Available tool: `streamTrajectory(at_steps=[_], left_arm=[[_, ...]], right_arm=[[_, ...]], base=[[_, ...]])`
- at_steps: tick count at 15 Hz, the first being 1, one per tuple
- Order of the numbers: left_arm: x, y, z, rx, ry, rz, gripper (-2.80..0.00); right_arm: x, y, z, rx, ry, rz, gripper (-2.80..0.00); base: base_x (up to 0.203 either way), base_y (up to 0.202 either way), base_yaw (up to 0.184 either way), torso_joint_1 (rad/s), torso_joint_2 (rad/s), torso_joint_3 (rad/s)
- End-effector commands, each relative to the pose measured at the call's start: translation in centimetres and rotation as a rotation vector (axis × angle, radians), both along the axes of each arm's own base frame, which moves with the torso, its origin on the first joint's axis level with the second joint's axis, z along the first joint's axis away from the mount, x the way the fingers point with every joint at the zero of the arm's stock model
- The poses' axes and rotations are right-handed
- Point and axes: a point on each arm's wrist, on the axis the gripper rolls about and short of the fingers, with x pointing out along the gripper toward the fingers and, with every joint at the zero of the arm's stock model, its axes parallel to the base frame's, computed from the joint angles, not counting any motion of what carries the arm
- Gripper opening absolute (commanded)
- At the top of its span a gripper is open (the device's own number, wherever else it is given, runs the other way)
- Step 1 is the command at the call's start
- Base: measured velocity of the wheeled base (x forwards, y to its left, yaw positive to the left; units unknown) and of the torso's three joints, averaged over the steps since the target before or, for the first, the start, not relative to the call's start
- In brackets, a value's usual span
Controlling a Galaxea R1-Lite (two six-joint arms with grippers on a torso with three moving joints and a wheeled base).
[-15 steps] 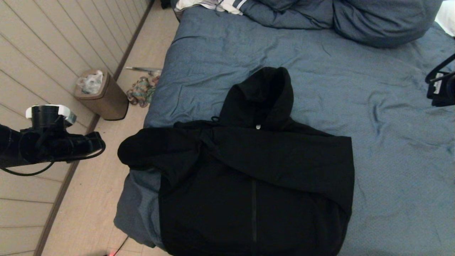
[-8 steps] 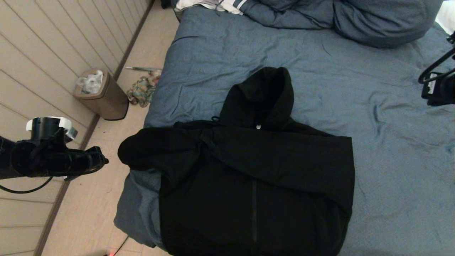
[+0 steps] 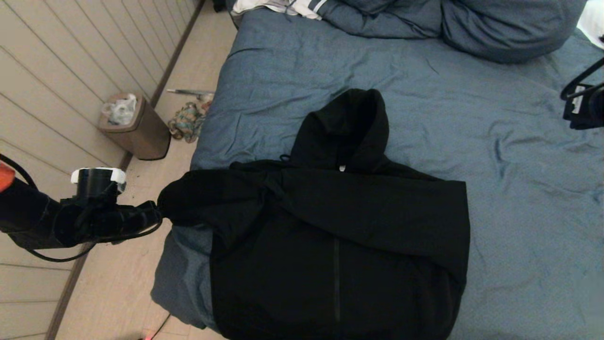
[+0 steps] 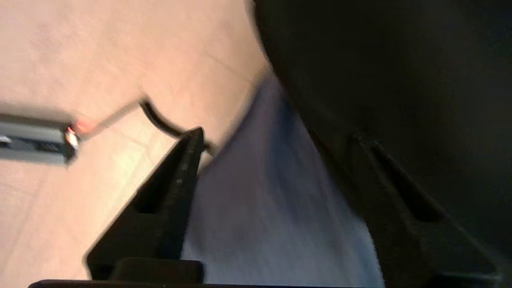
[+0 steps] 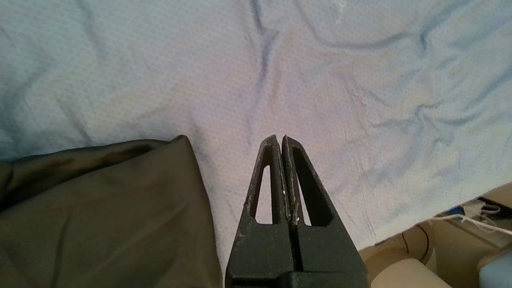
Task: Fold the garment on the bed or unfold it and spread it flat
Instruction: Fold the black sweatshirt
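Fingers of my left pincer are spread at the sleeve tip of the garment, which lies on the bed, its sleeve reaching the left edge. My right pincer hangs pressed together over bare duvet.

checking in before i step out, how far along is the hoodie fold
Partly done: the garment lies on the bed with its right sleeve crossed over the chest. In hand: the left claw, open, reaches the left sleeve end hanging off the bed's edge. The right claw hangs shut over bare duvet. Left: fold that sleeve in, then the hood and body.
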Motion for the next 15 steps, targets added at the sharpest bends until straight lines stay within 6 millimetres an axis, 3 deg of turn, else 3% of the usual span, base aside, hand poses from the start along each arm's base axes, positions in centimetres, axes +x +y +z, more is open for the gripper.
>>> streamTrajectory(at_steps=[1,4,10,11,15], left_arm=[[1.5,-0.1,-1.9,0.014,0.008,0.020,0.00],[2.6,-0.7,-1.7,0.005,-0.011,0.020,0.00],[1.8,-3.5,-0.8,-0.039,-0.024,-0.018,0.00],[1.8,-3.9,-0.8,-0.041,-0.025,-0.029,-2.80],[1.2,-5.4,1.4,-0.061,-0.072,-0.057,-2.80]], right_arm=[[0.1,0.1,-0.1,0.001,0.003,0.002,-2.80],[0.5,0.4,-0.2,0.001,0.006,0.017,-2.80],[0.7,0.9,-0.3,0.005,0.006,0.035,-2.80],[0.7,0.9,-0.3,0.006,0.007,0.035,-2.80],[1.0,0.9,-0.5,0.008,0.007,0.037,-2.80]], base=[[0.000,0.000,0.000,0.000,0.00,0.000],[0.000,0.000,0.000,0.000,0.00,0.000],[0.000,0.000,0.000,0.000,0.00,0.000],[0.000,0.000,0.000,0.000,0.00,0.000],[0.000,0.000,0.000,0.000,0.00,0.000]])
